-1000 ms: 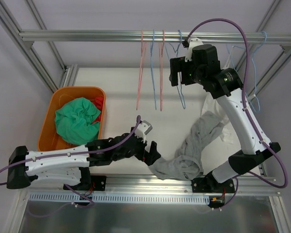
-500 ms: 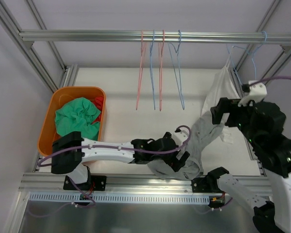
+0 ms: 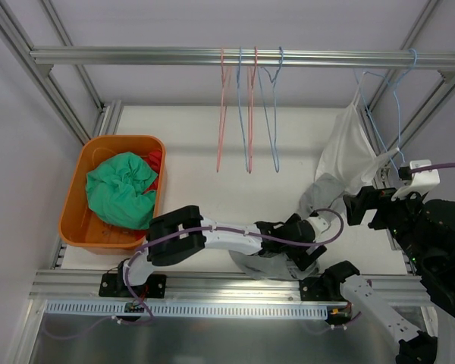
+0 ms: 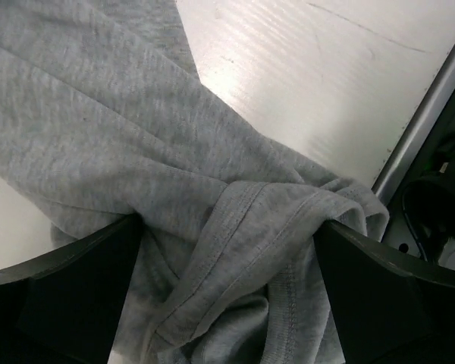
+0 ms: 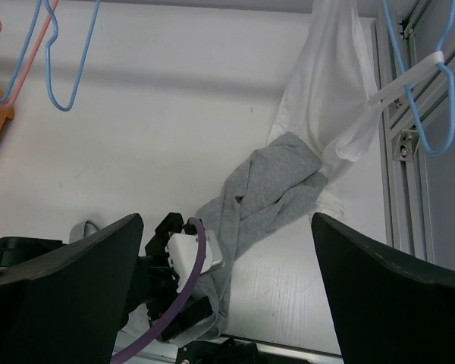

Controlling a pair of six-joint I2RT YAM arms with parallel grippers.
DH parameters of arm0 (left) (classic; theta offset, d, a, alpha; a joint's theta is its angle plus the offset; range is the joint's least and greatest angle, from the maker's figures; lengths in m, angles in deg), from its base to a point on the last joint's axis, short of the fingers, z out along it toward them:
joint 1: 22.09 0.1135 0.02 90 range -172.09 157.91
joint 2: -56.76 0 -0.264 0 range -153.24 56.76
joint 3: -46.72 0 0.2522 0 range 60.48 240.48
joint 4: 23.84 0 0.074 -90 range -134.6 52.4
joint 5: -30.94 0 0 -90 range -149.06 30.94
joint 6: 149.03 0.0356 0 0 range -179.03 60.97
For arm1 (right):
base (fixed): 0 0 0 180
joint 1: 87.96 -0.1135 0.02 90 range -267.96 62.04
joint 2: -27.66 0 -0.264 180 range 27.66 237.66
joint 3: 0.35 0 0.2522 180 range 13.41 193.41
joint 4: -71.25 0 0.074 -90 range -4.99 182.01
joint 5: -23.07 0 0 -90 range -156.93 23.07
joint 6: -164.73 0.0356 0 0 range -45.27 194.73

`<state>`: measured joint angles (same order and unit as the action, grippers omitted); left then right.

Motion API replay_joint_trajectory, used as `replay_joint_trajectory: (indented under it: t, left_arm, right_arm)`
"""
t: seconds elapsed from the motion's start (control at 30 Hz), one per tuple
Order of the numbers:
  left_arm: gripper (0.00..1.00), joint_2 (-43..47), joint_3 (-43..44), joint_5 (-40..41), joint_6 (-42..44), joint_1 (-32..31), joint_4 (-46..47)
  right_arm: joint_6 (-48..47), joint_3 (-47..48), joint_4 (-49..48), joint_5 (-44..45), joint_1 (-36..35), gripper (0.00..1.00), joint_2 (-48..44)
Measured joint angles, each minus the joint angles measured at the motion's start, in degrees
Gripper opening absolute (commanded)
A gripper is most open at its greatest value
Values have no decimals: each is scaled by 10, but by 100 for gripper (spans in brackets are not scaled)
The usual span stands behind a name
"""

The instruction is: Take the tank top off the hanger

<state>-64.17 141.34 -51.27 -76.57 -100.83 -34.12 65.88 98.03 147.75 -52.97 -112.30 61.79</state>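
A white tank top (image 3: 347, 152) hangs from a blue hanger (image 3: 398, 98) at the right end of the rail. It also shows in the right wrist view (image 5: 330, 83), a strap over the hanger (image 5: 428, 98). A grey garment (image 3: 318, 193) lies crumpled on the table below it, reaching the front edge. My left gripper (image 3: 307, 254) is open, its fingers low on either side of the grey folds (image 4: 227, 227). My right gripper (image 3: 371, 206) is open and empty, held high above the table (image 5: 226, 220), left of the hanger.
Several empty pink and blue hangers (image 3: 246, 114) hang mid-rail. An orange bin (image 3: 76, 189) with green cloth (image 3: 121, 186) stands at the left. Aluminium frame posts (image 5: 398, 144) run along the right side. The table's front rail (image 4: 425, 114) is close to my left gripper.
My left arm stretched right along the front edge onto the grey garment's lower end. My right arm swung away from the mid-rail hangers, right and toward the front.
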Motion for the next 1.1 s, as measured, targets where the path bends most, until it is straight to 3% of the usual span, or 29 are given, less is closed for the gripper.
replay_joint_trajectory:
  t: [0.07,0.1,0.23,0.4,0.67,0.83,1.1]
  left_arm:
    - [67,-5,9,7,-3,-3,-5]
    - [35,-6,8,19,-6,-5,-7]
    - [0,6,-28,71,-27,-12,6]
    - [0,86,-122,146,-77,-24,-24]
    - [0,366,-264,320,-200,-30,-245]
    - [0,549,-256,424,-239,-30,-325]
    - [0,608,-153,559,-190,-29,-410]
  right_arm:
    - [-3,0,3,-5,0,100,-2]
    - [-5,0,4,-8,0,99,-3]
    - [-7,0,7,-12,0,99,-10]
    - [-9,0,6,-13,0,100,-15]
    - [-9,-23,-8,-13,0,100,-24]
    - [-9,-36,-21,-14,0,99,-24]
    - [-9,-36,-43,-14,0,100,-24]
